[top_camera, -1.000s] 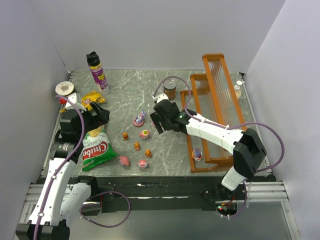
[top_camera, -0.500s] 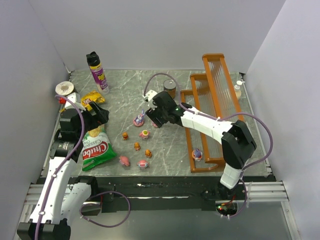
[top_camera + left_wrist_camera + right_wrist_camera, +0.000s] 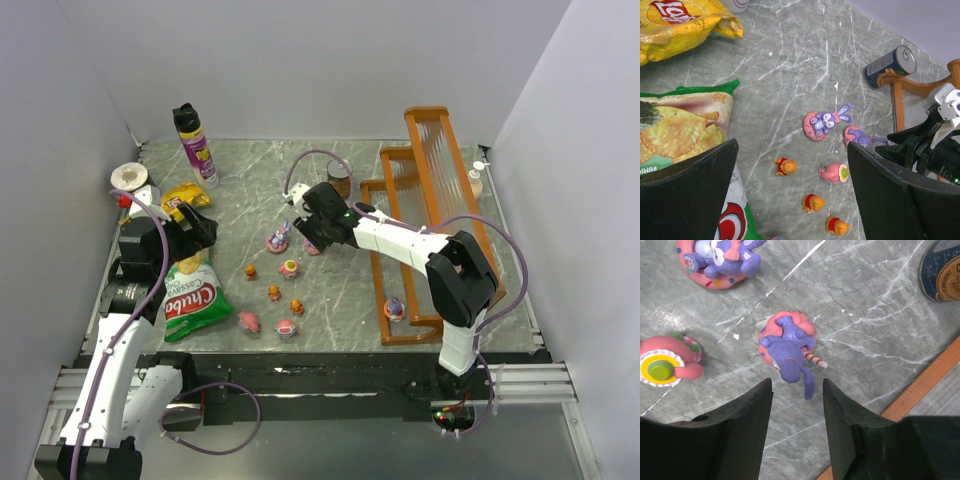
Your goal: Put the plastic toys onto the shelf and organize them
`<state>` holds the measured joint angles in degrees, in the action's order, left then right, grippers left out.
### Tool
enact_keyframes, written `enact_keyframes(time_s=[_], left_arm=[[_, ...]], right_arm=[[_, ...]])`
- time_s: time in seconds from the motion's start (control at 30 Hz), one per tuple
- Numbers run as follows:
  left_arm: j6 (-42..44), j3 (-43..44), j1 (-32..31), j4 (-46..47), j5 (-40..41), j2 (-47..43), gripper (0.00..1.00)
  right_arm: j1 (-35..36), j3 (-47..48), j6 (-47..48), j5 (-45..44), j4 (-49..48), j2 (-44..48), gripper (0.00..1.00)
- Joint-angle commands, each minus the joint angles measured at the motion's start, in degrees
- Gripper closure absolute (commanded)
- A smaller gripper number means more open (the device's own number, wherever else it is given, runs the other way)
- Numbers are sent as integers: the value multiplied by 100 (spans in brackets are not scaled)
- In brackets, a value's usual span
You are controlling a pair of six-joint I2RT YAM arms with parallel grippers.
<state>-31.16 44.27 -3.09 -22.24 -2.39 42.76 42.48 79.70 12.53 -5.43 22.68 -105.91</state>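
Note:
The orange-brown shelf (image 3: pixel 432 190) stands at the right, with one purple toy (image 3: pixel 395 308) on its lowest tier. Several small toys lie on the marble table: a purple bunny on a pink base (image 3: pixel 278 238), a pink one with a yellow disc (image 3: pixel 290 267), three orange bears (image 3: pixel 273 292) and two pink ones (image 3: pixel 248 321). My right gripper (image 3: pixel 312 240) is open just above a purple figurine on a pink base (image 3: pixel 787 342), its jaws (image 3: pixel 797 387) standing at the figurine's near side, not touching it. My left gripper (image 3: pixel 195 232) is open and empty, and its wrist view shows the orange bears (image 3: pixel 785 166).
A green snack bag (image 3: pixel 190 298) and a yellow one (image 3: pixel 186 197) lie at the left. A spray can (image 3: pixel 196 145) and a tape roll (image 3: pixel 128 177) stand at the back left. A standing drink can (image 3: pixel 340 177) is beside the shelf's left rim (image 3: pixel 930 380).
My right gripper has moved left and away from the shelf, coming over the purple figurine. The left arm has not moved.

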Motion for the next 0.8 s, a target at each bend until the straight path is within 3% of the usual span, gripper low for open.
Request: enact_keyframes(time_s=[0.0, 0.4, 0.77], left_arm=[[-13, 152, 46, 62, -103, -5, 4], [-13, 152, 63, 62, -121, -14, 4], [-22, 143, 90, 79, -165, -31, 4]], right_arm=[[-73, 309, 74, 130, -299, -123, 49], [-108, 406, 91, 174, -413, -316, 54], [-100, 415, -137, 34, -272, -317, 86]])
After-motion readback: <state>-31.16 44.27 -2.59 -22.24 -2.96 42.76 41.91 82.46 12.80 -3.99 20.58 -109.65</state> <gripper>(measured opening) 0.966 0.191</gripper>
